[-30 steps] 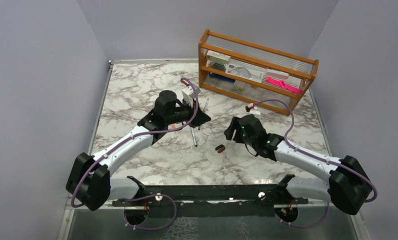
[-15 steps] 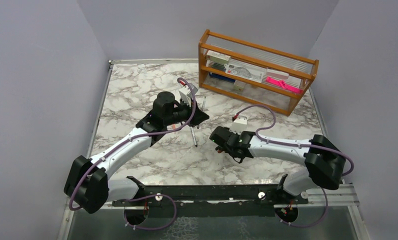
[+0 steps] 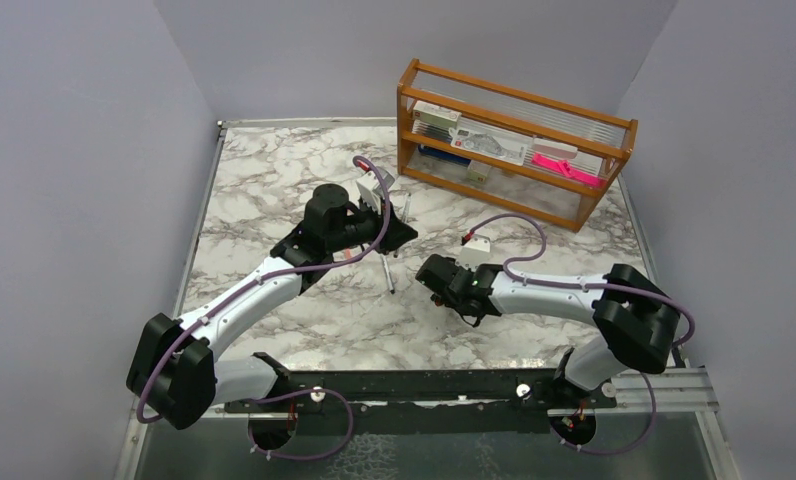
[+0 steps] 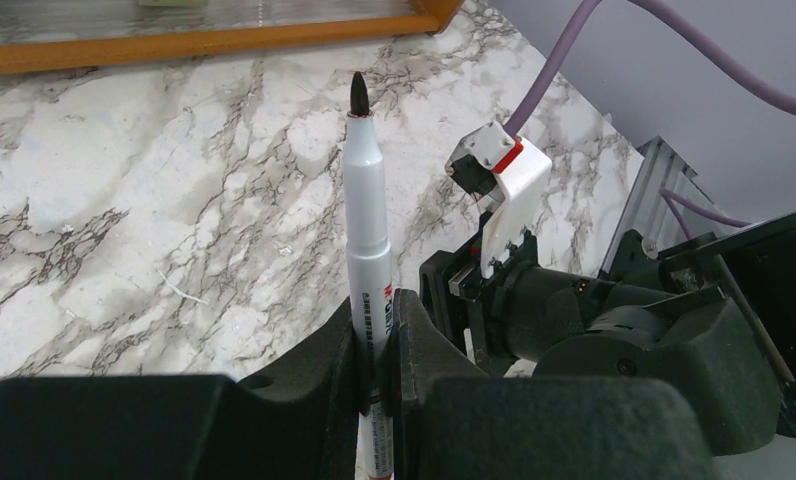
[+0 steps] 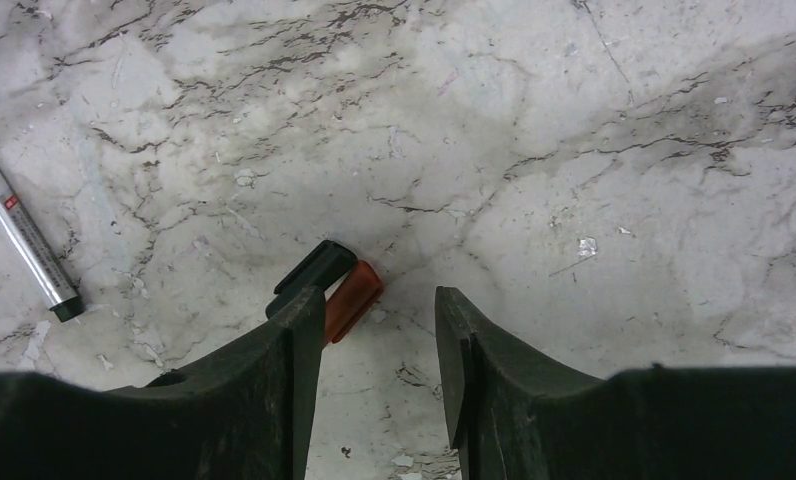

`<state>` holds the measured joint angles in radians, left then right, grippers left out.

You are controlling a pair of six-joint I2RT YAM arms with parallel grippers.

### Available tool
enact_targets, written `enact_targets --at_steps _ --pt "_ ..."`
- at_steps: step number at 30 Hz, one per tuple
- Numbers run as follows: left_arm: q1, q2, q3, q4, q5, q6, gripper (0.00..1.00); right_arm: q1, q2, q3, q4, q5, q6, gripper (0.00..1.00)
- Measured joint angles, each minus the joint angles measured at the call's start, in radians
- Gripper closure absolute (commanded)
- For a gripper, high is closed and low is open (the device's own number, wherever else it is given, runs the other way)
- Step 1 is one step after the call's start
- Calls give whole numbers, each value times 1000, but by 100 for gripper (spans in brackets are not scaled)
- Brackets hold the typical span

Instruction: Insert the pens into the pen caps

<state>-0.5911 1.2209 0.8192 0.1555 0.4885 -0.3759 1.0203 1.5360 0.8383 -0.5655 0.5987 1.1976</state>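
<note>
Left pincer (image 4: 379, 320) clamps the grey pen (image 4: 366, 200); right pincer (image 5: 379, 303) gapes off-centre over the red cap (image 5: 354, 298), so it could flick it away.

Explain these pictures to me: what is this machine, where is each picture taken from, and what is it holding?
These are two robot arms, left and right, bolted to a marble table. One picture looks down from above; the other two come from a camera on each wrist. The left claw grips a grey pen, tip pointing outward. The right claw is open, with a black cap and a red cap lying by one finger. A second pen lies loose; a wooden rack stands behind.
</note>
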Motion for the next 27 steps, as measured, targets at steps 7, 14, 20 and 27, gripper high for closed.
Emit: enact_targets --at_steps 7,14,20,27 --pt "0 0 -1 0 0 -6 100 0 3 -3 37 -19 -22 55" --pt "0 0 -1 0 0 -7 100 0 35 -3 45 -45 -26 59" --pt "0 0 -3 0 0 -8 100 1 37 -3 45 -53 -25 65" --pt "0 0 -7 0 0 -11 100 2 58 2 43 -63 -24 90"
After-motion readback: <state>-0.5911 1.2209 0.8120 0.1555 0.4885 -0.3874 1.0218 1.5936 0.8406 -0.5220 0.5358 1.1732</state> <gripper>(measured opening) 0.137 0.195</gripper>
